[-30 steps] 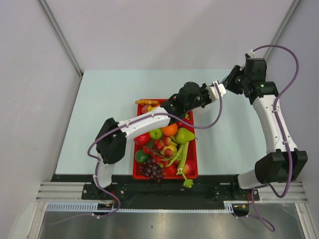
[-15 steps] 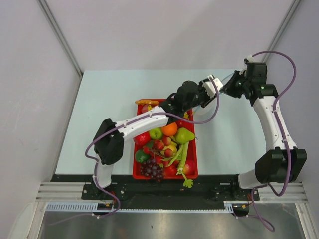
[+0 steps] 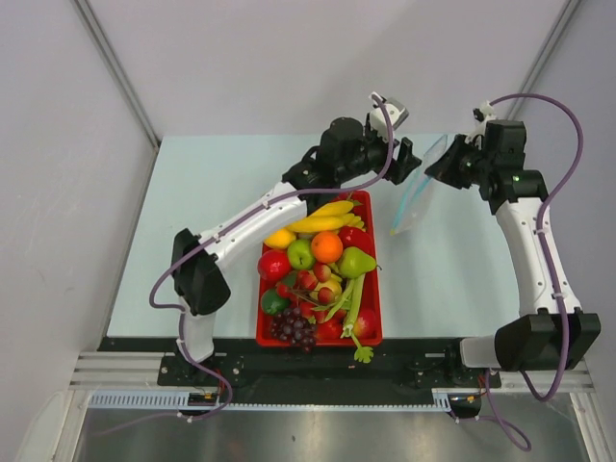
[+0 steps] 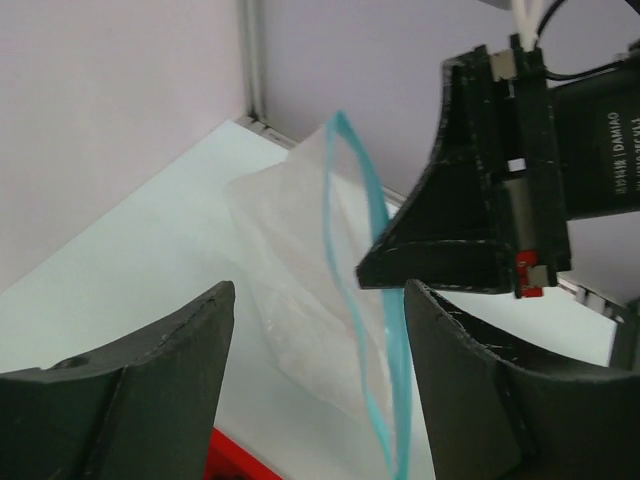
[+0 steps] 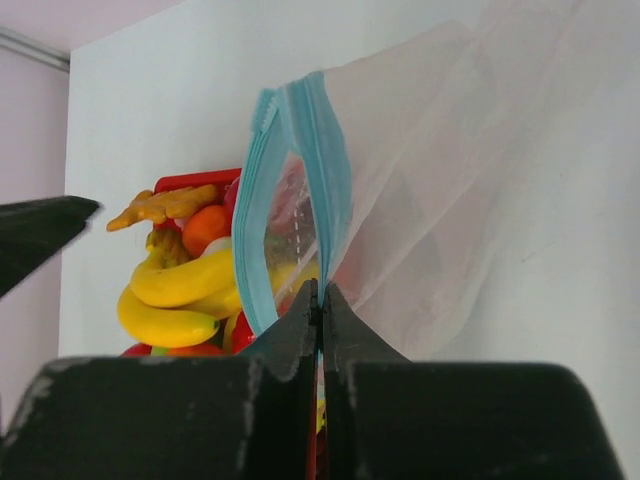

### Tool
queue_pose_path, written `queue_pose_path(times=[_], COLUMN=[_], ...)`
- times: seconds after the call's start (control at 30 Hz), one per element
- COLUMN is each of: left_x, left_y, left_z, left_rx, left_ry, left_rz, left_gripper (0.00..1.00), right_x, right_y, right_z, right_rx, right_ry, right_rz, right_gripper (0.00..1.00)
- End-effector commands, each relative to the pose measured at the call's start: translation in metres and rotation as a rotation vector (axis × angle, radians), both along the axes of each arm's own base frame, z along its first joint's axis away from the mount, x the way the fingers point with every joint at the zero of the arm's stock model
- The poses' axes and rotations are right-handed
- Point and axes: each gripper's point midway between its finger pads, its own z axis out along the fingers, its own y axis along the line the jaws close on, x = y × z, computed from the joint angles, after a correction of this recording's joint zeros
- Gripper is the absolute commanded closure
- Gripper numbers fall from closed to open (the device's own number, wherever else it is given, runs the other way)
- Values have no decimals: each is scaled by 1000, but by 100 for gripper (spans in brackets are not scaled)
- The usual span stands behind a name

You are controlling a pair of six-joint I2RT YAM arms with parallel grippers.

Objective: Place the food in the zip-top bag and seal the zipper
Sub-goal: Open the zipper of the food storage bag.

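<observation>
Tabletop (image 3: 192,241): right gripper (image 5: 321,292) clamped, seemingly on zipper (image 5: 325,150) of zip-top bag (image 5: 450,180); left gripper (image 4: 318,292) spread.

White sideways lettering reads "DAMIAO" on the black housing (image 4: 603,130) just behind the right gripper (image 4: 385,268); nothing else legible.

Zip-top bag (image 4: 280,250) w/ teal zipper (image 4: 327,190) was pinched by right gripper (image 4: 400,265), framed btwn left gripper's (image 4: 318,300) spread jaws.
</observation>
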Motion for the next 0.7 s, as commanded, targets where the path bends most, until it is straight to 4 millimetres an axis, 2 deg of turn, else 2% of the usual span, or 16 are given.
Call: queue_pose_path(times=[0.0, 0.1, 0.27, 0.37, 0.4, 0.43, 0.47, 0.53, 0.57, 0.6, 0.67], left_x=[-31, -36, -22, -15, -11, -10, -6, 6, 10, 20, 21], left_y=[-21, -27, -25, -20, -18, -16, -14, -3, 0, 8, 9], left_z=[-3, -18, -47, -56, -58, -61, -63, -68, -71, -71, -72], left_rx=[-23, 15, 84, 99, 101, 98, 93, 47, 28, 4, -26], left_ry=[85, 102, 162, 184, 193, 224, 248, 343, 381, 406, 437], left_rz=[-118, -114, -21, 19, 31, 39, 53, 90, 96, 115, 106], left_gripper=[27, 27, 41, 61, 75, 81, 96, 100, 100, 100, 100], right_x=[-10, -14, -27, -36, -40, -41, -41, -43, -41, -41, -38], right_y=[7, 7, 7, 5, 0, -3, -11, -23, -39, -47, -59], right_z=[13, 16, 18, 12, 4, 2, -2, -16, -19, -29, -39], right_rx=[-30, -32, -58, -90, -129, -152, -174, -245, -273, -310, -351], right_ry=[-44, -47, -47, -18, 6, 13, 27, 73, 88, 118, 151], right_rz=[19, 21, 46, 66, 78, 84, 73, 95, 62, 76, 59], right_gripper=[100, 100, 100, 100, 100, 100, 100, 100, 100, 100, 100])
